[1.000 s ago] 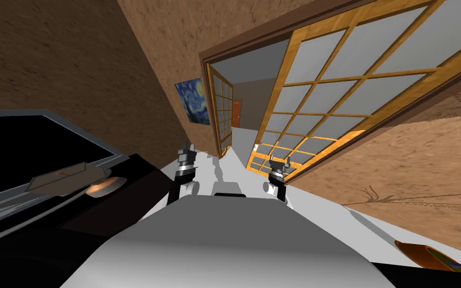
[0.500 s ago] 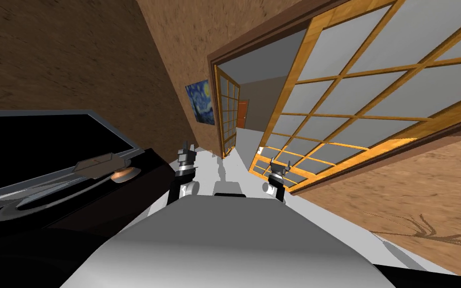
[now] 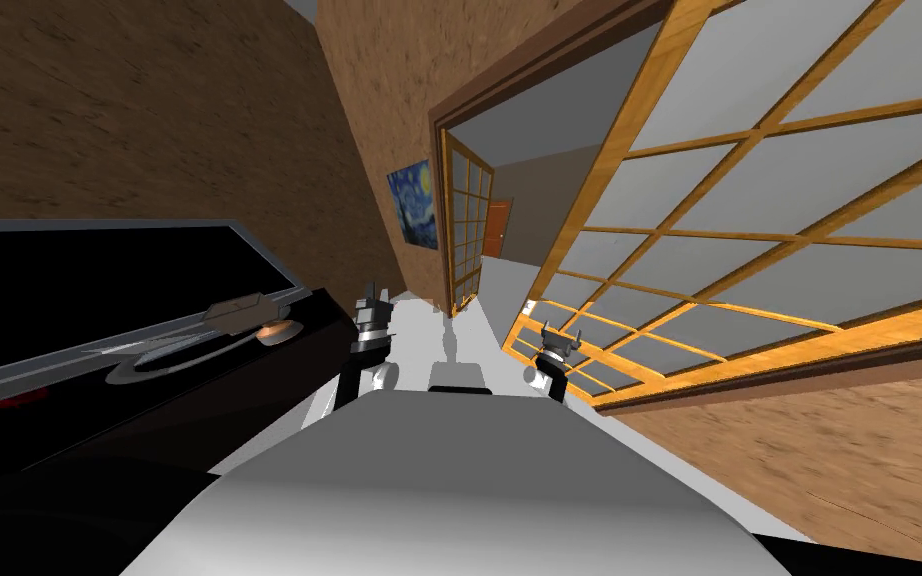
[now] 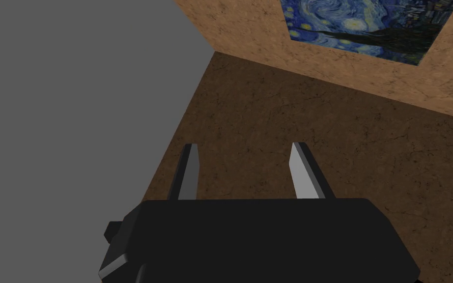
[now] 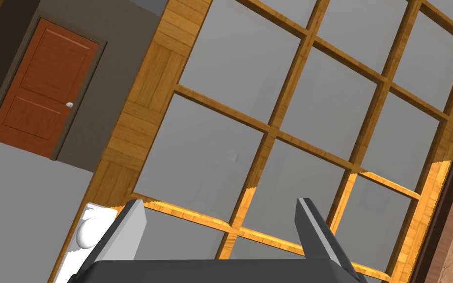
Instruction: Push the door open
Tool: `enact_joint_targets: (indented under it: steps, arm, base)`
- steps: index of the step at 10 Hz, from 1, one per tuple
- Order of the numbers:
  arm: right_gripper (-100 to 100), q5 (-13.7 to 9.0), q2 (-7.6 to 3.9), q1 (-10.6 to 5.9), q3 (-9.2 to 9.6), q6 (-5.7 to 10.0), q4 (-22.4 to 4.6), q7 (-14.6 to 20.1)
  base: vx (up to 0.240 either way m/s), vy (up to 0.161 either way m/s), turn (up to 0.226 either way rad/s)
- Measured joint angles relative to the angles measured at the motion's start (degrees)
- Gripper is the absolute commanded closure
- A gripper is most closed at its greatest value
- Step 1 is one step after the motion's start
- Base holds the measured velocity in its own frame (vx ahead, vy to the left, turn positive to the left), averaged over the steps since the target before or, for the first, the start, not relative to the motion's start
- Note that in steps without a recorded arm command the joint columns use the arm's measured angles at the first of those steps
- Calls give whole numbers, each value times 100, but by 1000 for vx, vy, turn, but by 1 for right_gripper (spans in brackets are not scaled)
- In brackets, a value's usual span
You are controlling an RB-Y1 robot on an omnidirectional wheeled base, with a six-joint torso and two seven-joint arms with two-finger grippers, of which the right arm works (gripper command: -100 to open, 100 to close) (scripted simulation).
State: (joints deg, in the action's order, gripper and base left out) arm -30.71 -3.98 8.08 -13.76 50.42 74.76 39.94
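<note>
Walls: brown, rough-textured wall (image 3: 149,120) on both sides of a dark wooden door frame.
Door: a leaf of pale wooden bars and grey panes (image 3: 749,200) (image 5: 269,132) at my right, closed in the frame; the right gripper points at its lower panes.
Bench: black bench (image 3: 199,370) at my left, carrying a grey arm-like piece and a copper-coloured disc (image 3: 274,330) near its far corner.
Floor: light grey floor (image 3: 479,290) running through the opening between the two leaves.
Second leaf: same bars and panes (image 3: 467,225), ajar at the opening's left side.
Painting: blue swirled night sky (image 3: 417,203) (image 4: 363,24) on the wall beside the second leaf.
Far door: red-brown panelled door (image 3: 496,228) (image 5: 41,88) in the grey room beyond.
Left gripper: (image 3: 373,296) (image 4: 244,147) fingers released and apart, facing the brown wall under the painting.
Right gripper: (image 3: 559,333) (image 5: 219,202) fingers released and apart, grasping nothing; contact with the door cannot be told.
Knob: white knob (image 5: 87,232) on the door's edge stile, just beside one right finger.
</note>
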Motion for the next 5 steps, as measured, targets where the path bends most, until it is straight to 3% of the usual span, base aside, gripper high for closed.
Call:
enact_joint_targets:
  steps: [4,5]
  arm:
    - [-100,-345,21,-194,-174,114,-586,341]
    - [-100,-417,75,-192,-197,139,-659,400]
  base:
    - [39,-88,208]
    - [27,-81,187]
